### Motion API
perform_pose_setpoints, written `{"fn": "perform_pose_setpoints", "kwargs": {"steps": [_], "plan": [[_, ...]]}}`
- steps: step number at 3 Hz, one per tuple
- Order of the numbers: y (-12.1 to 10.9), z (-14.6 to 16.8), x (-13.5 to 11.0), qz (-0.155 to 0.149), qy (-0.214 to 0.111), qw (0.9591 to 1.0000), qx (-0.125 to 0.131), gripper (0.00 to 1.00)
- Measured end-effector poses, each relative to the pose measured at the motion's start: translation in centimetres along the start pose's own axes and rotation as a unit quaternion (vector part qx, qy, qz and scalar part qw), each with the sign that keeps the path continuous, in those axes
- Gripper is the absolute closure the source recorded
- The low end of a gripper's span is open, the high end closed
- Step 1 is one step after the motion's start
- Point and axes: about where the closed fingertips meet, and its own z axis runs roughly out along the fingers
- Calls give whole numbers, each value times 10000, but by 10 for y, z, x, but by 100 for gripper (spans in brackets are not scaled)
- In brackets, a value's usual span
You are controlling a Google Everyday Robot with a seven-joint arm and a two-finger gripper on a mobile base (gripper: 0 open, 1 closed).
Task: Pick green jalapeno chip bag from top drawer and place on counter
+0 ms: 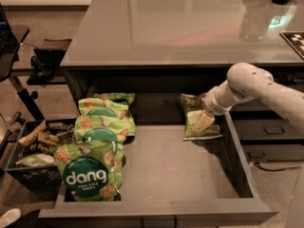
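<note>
**Green jalapeno chip bag at the drawer's right rear, gripper over its middle**

Green jalapeno chip bag [197, 126] lies in the right rear corner of the top drawer [175, 170], close to the right wall, its pale label patch facing up. The gripper [207, 107] sits over the bag's middle, touching or nearly touching it. Whether it is spread or clamped on the bag cannot be told.

No writing on the dark bag can be read. Along the drawer's left side lies a row of brighter green bags [90, 170]. The front one shows "dang" in white letters, and the smaller print beneath is too fine to make out.

The white arm [251, 82] comes in from the right. Its rounded elbow is just below the counter [180, 27] edge, and its wrist slants down and left into the drawer. The drawer stands pulled out under the glossy grey counter. A dark crate of snacks [33, 148] stands on the floor to the left.
</note>
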Motion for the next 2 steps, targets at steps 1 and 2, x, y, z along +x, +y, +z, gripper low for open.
{"fn": "perform_pose_setpoints", "kwargs": {"steps": [1,2], "plan": [[0,0,0,0,0,10000,0,42],[0,0,0,0,0,10000,0,65]]}}
